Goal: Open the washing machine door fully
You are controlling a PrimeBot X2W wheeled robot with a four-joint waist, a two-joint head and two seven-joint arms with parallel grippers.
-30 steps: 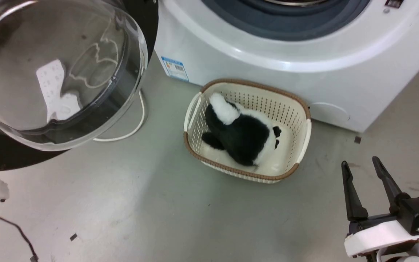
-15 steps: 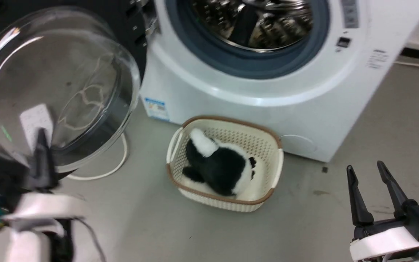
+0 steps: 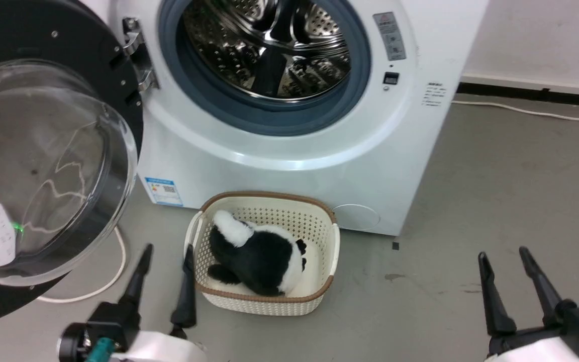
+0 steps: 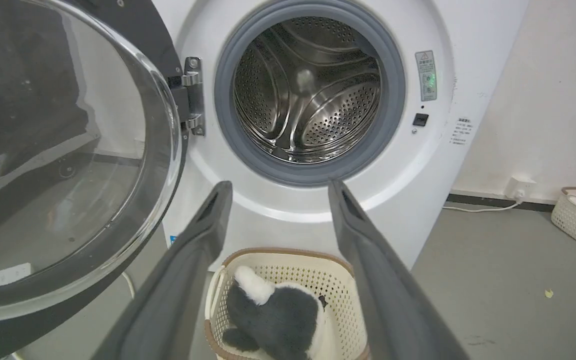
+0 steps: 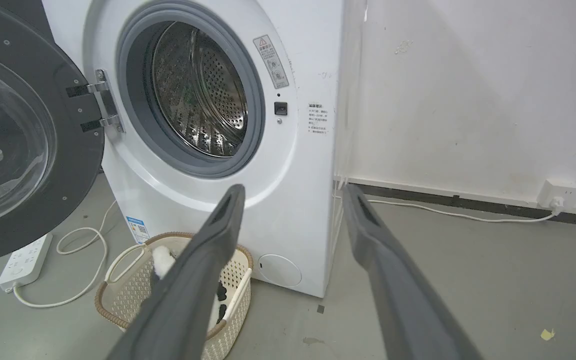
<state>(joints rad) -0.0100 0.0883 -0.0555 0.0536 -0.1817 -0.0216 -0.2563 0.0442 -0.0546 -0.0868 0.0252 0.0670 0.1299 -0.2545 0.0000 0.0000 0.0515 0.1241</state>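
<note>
- The door [image 3: 43,166] hangs at the left of the head view, swung clear of the machine [image 3: 289,166] on its hinge [image 3: 136,55], with the glass bowl bulging toward us.
- The drum [image 3: 269,45] lies bare at top centre, and no part of the door overlaps its grey seal [image 3: 269,118].
- We call the job done, or all but done. In the right wrist view the door stands well out to the left of the machine's front. Whether it sits at the hinge's stop, we cannot tell.
- At most a last nudge outward is left, and nothing touches the door now.
- The left gripper [image 3: 168,247] is at the lower left, pointing up the frame. It is spread wide and empty, between the door's lower rim and the basket [image 3: 269,304].
- In the left wrist view its fingers [image 4: 203,235] frame the machine's front below the drum, with only air between them.
- The right gripper [image 3: 502,252] is at the lower right, also wide and empty. It is over bare floor [image 3: 470,176], well apart from the machine.
- Both arms sit low at the bottom edge, which looks to us like a rest pose.
- The basket, with a plush toy [image 3: 259,256] inside, sits on the floor just before the machine at bottom centre, beside the door.
</note>
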